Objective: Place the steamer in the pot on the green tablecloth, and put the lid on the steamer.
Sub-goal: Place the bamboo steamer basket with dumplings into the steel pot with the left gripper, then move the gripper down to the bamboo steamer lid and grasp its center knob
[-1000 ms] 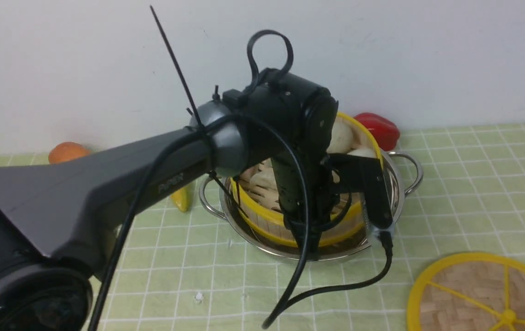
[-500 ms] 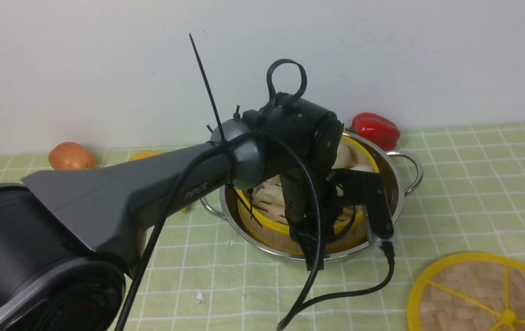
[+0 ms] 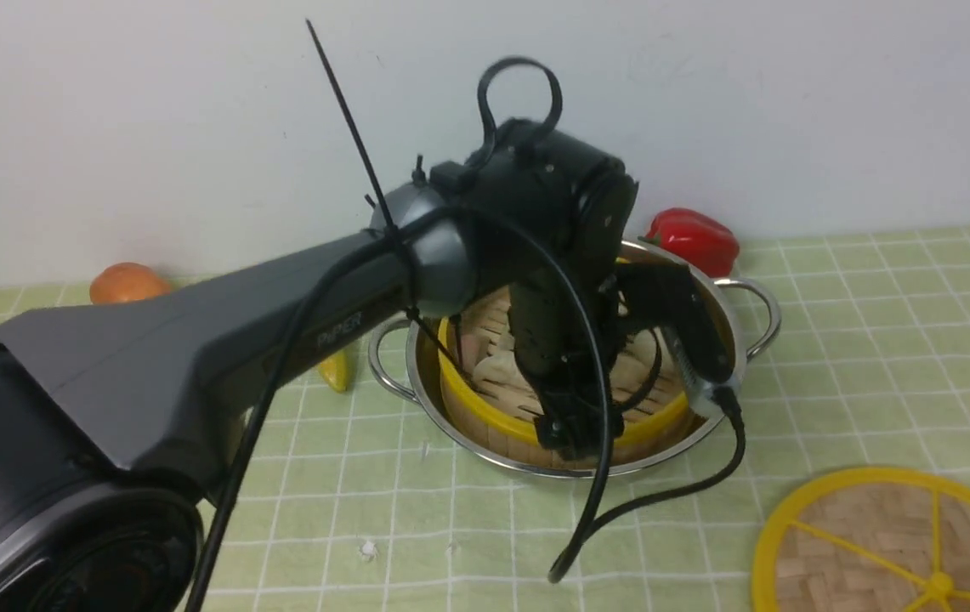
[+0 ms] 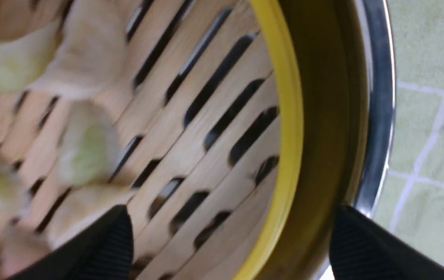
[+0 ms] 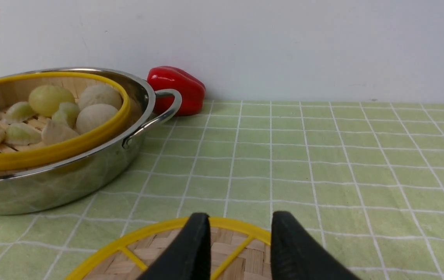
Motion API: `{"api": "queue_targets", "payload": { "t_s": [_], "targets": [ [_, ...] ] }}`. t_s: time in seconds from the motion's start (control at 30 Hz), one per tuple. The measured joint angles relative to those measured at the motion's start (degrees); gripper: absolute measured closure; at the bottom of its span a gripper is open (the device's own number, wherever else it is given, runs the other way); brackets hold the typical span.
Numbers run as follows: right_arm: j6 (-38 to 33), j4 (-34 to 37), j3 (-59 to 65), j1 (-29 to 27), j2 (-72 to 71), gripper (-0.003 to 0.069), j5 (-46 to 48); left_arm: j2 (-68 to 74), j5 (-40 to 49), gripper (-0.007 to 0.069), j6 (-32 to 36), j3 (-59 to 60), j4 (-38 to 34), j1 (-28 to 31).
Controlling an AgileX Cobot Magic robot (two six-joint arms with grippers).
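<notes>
Pale green tablecloth (image 3: 876,340) runs back to a white wall. Nearest, in front of the pot (image 3: 467,446) and to its right, the lid (image 3: 876,544) lies flat and untouched. The right gripper (image 5: 240,217) hangs over it, its fingers partly apart with nothing between them.

Behind, the steamer (image 3: 485,416) now sits level inside the pot; a second ago it was tipped, far rim high. The left gripper (image 4: 231,217), then pinched on the steamer's near wall, has sprung wide. One finger is over the slats, the other outside the yellow rim, and neither grips.

The first half looks done, but the left arm must clear before the lid goes on. A red pepper (image 3: 693,238) lies just behind the pot.
</notes>
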Motion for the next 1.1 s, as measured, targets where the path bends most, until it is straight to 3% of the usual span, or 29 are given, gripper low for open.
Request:
{"api": "queue_targets", "payload": {
  "t_s": [0.1, 0.27, 0.43, 0.5, 0.57, 0.73, 1.1],
  "targets": [
    [0.00, 0.00, 0.00, 0.00, 0.00, 0.0416, 0.00, -0.70, 0.57, 0.0003, -1.50, -3.37, 1.81, 0.00],
    [0.05, 0.00, 0.00, 0.00, 0.00, 0.0416, 0.00, -3.15, 0.72, 0.0092, -7.09, -10.19, 6.90, 0.00],
    [0.05, 0.00, 0.00, 0.00, 0.00, 0.0416, 0.00, -10.84, 0.84, 0.0339, -14.33, -12.77, 10.86, 0.25],
    [0.05, 0.00, 0.00, 0.00, 0.00, 0.0416, 0.00, -15.92, 0.88, 0.0541, -18.17, -13.00, 11.12, 0.31],
    [0.05, 0.00, 0.00, 0.00, 0.00, 0.0416, 0.00, -20.20, 0.92, 0.0614, -21.80, -13.19, 10.76, 0.38],
    [0.05, 0.00, 0.00, 0.00, 0.00, 0.0416, 0.00, -28.75, 0.92, 0.0647, -30.63, -13.19, 8.37, 0.38],
    [0.05, 0.00, 0.00, 0.00, 0.00, 0.0416, 0.00, -33.29, 0.98, 0.0643, -32.58, -13.19, 10.84, 0.38]
  ]
}}
